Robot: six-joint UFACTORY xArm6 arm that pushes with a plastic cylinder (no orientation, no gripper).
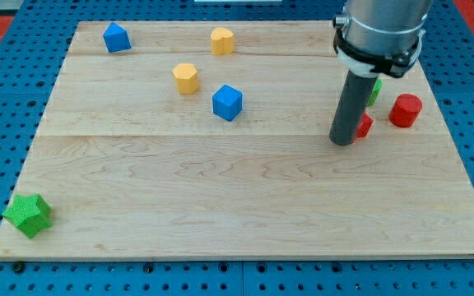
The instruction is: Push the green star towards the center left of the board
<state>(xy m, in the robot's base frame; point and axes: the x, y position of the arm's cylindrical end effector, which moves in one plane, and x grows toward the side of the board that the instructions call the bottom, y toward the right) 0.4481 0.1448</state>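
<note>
The green star (28, 215) lies at the bottom left corner of the wooden board (245, 205). My tip (343, 141) stands on the board at the right, far from the star. It is right next to a small red block (364, 126) that the rod partly hides. A green block (374, 90) shows just behind the rod.
A red cylinder (405, 110) sits at the right edge. A blue cube (227, 103) and a yellow block (186, 78) lie in the upper middle. Another yellow block (222, 40) and a blue block (117, 37) lie near the top edge.
</note>
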